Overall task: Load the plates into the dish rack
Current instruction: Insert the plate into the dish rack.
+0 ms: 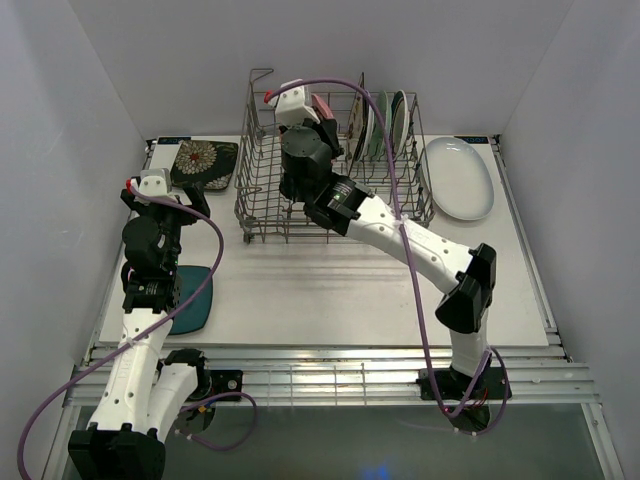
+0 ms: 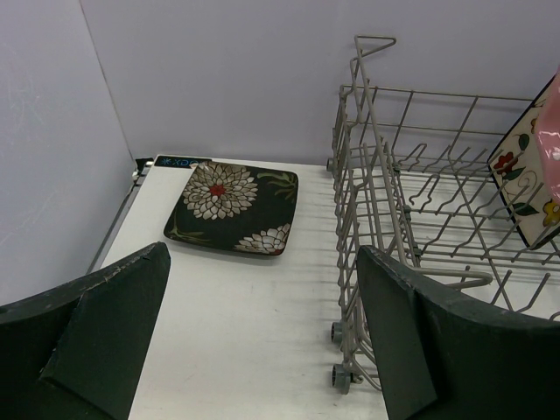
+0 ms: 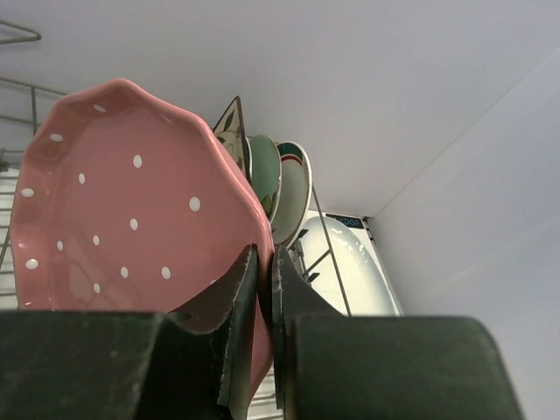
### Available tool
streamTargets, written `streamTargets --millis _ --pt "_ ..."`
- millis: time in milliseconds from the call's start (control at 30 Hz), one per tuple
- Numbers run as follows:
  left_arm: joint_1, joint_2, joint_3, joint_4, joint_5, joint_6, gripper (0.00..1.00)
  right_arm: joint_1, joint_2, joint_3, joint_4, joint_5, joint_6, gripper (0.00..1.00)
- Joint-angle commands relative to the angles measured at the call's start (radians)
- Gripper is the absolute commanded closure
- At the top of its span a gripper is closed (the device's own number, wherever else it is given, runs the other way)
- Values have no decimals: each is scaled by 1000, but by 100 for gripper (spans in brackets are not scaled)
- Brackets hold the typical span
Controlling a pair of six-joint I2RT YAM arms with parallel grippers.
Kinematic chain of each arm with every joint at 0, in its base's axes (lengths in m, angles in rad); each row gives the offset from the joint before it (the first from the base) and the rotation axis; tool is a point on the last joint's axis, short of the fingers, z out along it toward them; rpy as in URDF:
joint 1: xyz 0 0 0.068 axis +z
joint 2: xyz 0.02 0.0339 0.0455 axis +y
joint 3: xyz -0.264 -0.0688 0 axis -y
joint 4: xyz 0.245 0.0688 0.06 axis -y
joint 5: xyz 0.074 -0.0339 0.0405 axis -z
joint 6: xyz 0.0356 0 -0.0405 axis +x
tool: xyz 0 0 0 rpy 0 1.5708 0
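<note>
Here, the right gripper (image 3: 263,267) clamps a pink, white-dotted scalloped plate (image 3: 114,201) over the grey wire dish rack (image 1: 262,195); the left gripper (image 2: 262,258) has its jaws wide apart.

The grey wire dish rack (image 1: 262,215) has open tine rows in its left half; the right gripper (image 3: 264,297), clamping a pink dotted scalloped plate (image 3: 131,201), hangs over its middle, and upright plates (image 1: 385,125) fill its far right corner
</note>
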Motion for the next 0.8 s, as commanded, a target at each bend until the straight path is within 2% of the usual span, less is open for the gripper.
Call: streamTargets --millis 0,133,267,567,767 --pt "4 -11 2 0 7 3 2 -24 5 129 265 36 -96 92" --pt "4 -9 0 0 10 3 2 -53 47 158 395 45 -229 92" --pt "4 -9 3 0 8 3 2 -88 90 201 472 39 -290 92" --pt "4 0 0 2 10 6 2 -176 215 291 518 18 -327 92" --pt "4 17 0 3 20 3 2 -240 248 276 521 -30 -266 92"
